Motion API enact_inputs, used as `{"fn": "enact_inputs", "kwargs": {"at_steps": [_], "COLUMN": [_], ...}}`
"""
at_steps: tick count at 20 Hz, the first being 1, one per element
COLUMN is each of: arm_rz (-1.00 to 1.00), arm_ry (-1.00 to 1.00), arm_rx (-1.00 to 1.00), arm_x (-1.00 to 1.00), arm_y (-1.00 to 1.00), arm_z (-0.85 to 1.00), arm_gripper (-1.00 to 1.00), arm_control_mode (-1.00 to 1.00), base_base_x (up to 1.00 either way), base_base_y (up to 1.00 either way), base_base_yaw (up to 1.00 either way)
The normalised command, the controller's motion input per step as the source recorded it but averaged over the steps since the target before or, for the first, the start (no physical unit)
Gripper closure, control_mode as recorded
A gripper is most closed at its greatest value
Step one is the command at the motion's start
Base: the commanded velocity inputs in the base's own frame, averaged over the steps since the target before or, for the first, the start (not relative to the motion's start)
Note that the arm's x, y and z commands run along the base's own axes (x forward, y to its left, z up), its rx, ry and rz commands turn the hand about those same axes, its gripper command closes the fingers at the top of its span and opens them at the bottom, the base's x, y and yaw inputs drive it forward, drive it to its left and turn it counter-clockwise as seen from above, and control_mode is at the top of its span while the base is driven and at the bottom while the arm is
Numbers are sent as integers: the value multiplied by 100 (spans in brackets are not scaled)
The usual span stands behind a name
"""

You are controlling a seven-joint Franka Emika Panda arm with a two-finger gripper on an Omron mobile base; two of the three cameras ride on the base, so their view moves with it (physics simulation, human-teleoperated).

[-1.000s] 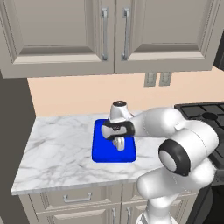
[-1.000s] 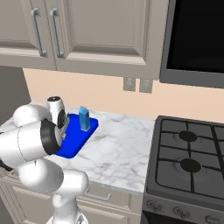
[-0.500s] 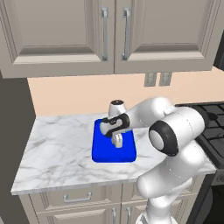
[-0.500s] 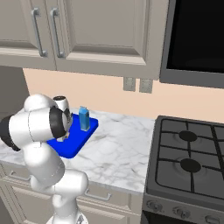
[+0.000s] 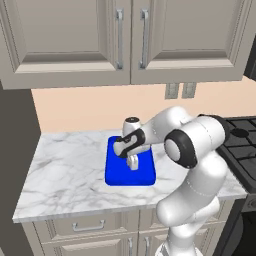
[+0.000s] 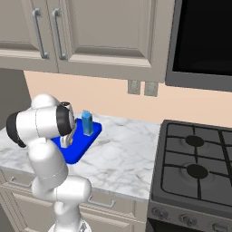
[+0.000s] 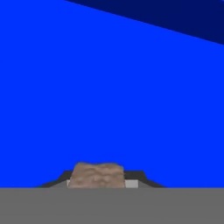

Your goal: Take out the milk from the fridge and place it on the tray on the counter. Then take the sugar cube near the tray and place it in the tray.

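**Sugar cube pinched over the tray**

In the hand view, the fingertips (image 7: pixel 131 183) were closed tight on the sugar cube (image 7: pixel 96 175), a tan-brown lump wedged between them at the bottom of the picture. Behind the cube lay the bright blue floor of the tray (image 7: pixel 109 87), with a darker blue band, probably the tray's rim, across the top right corner. Whether the cube touched the tray floor could not be told.

From the left base view, the gripper (image 5: pixel 133 164) pointed down over the middle of the tray (image 5: pixel 116 172), its tips at or just above the blue surface. The cube itself was too small to make out there. The white arm reached in from the lower right, elbow bent above the counter's front edge.

From the right base view, the gripper (image 6: pixel 66 141) hung over the near half of the tray (image 6: pixel 77 152). The milk (image 6: pixel 87 123) stood upright on the far end of the tray, a small blue carton with a gabled top, near the gripper but apart from it.

The tray sat flat on the counter (image 5: pixel 65 170), white marble with grey veins, roughly mid-counter. Beige drawers (image 5: pixel 90 225) with metal handles ran below. Wall cabinets (image 5: pixel 130 40) hung above, and a double outlet (image 5: pixel 180 90) sat on the peach wall. A black gas stove (image 6: pixel 195 167) adjoined the counter on the right.
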Motion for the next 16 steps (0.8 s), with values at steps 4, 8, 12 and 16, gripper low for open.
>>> {"fn": "enact_inputs", "kwargs": {"at_steps": [4, 8, 12, 16], "arm_rz": [0, 0, 0, 0], "arm_ry": [0, 0, -1, -4], "arm_rx": [0, 0, 0, 0], "arm_x": [3, 0, 0, -2], "arm_y": [0, 6, 5, 4], "arm_z": [-38, -38, -13, 3], "arm_gripper": [100, -100, -100, -100], "arm_control_mode": [-100, -100, -100, -100], "base_base_x": [0, 0, 0, 0], "base_base_y": [0, 0, 0, 0], "base_base_yaw": [0, 0, 0, 0]}}
